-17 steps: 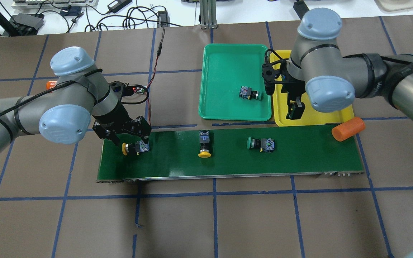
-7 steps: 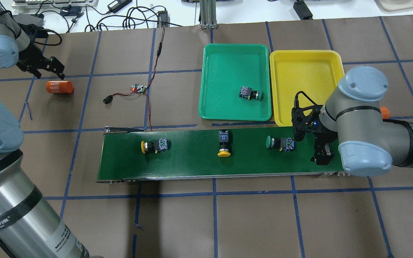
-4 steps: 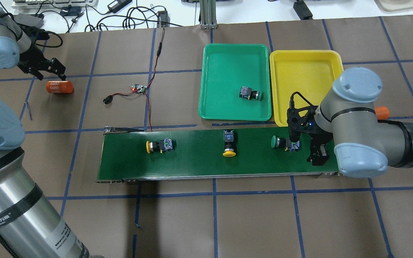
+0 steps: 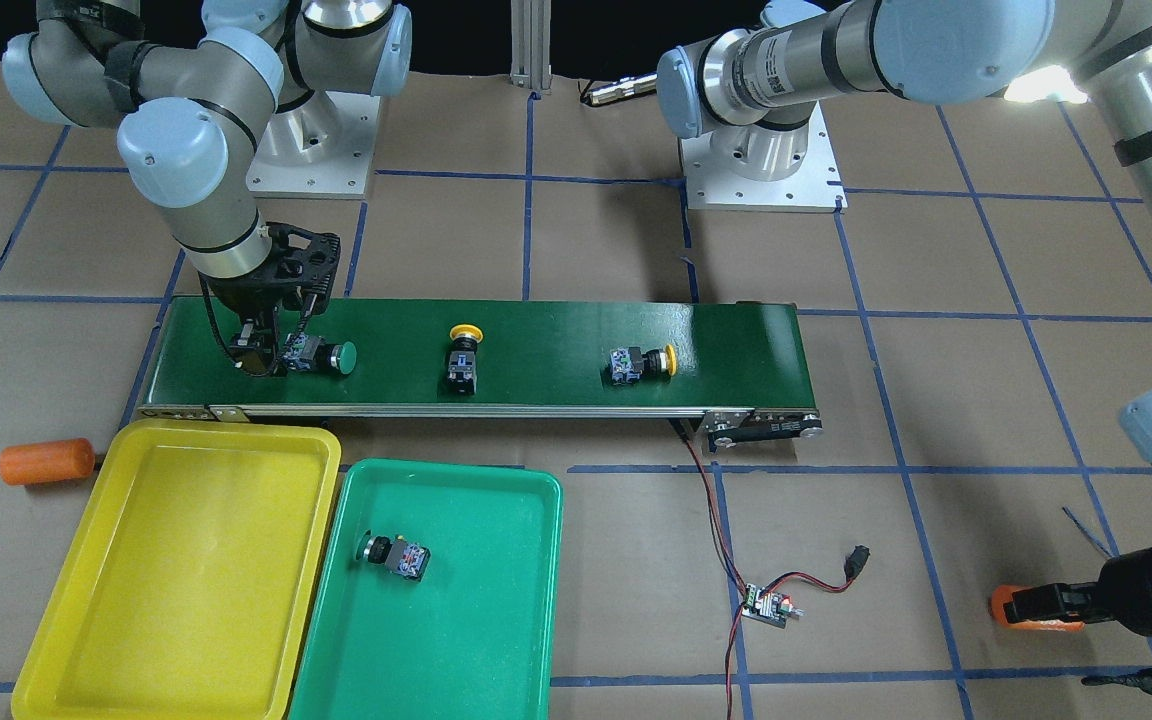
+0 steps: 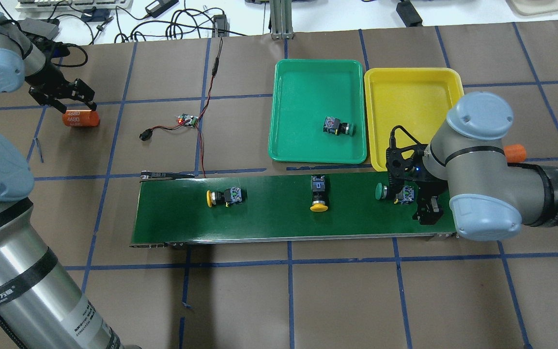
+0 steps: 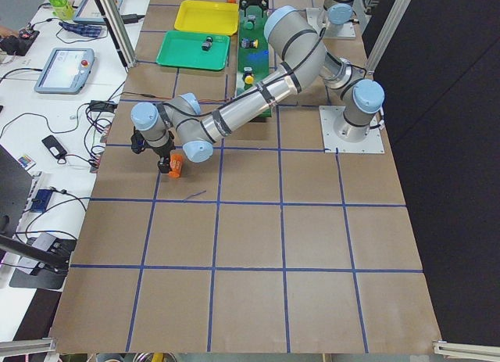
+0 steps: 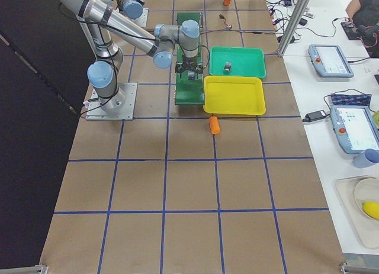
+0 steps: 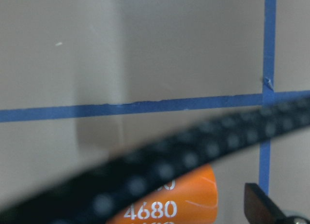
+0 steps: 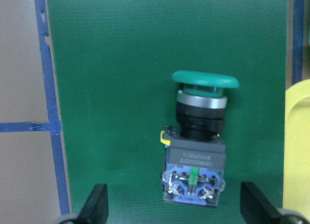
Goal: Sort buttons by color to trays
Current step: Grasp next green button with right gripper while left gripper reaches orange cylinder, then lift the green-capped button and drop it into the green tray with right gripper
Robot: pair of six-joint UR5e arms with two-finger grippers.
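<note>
On the dark green belt lie three buttons. The green one has its contact block between the fingers of my right gripper, which is open and low over the belt's right end. Two yellow ones lie at mid belt and left. Another green button lies in the green tray. The yellow tray holds nothing. My left gripper hangs open far left, over an orange cylinder.
A second orange cylinder lies on the table right of the yellow tray. A small circuit board with red and black wires sits on the tray side of the belt's left end. The arms' bases stand behind the belt in the front-facing view.
The belt has carried the three buttons rightward. My left arm left the yellow button and swung far left. My right gripper came from the yellow tray down around the green button.
</note>
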